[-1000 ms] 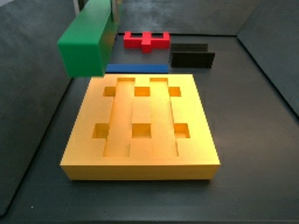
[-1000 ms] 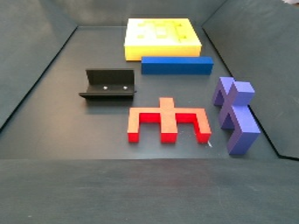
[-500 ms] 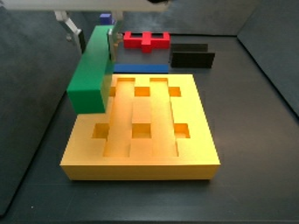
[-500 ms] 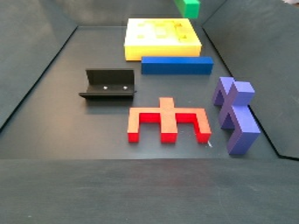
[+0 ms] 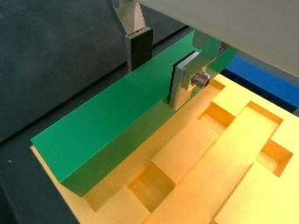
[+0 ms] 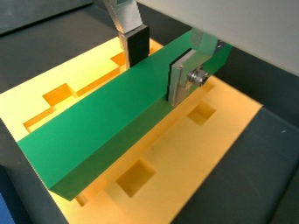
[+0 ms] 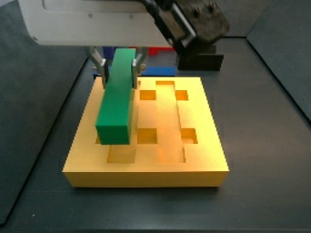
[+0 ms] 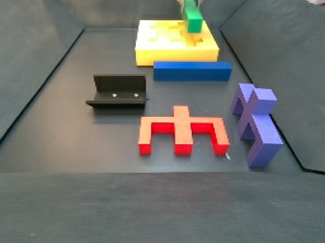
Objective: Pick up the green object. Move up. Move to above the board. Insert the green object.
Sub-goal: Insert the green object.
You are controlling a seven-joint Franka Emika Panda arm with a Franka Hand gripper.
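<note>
Board (image 7: 183, 127) on the floor, untouched. Green bar (image 7: 116, 98) has come down since a second ago: now low over the board's left groove, lengthwise, not seated yet. Gripper (image 5: 162, 63) above board's far-left part, fingers (image 5: 184, 74) clamped on bar. Insertion is next.

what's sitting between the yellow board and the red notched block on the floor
The flat blue bar lies there, close beside the board and well short of the red block, as a side view shows. Above the board, the gripper holds the green object.
</note>
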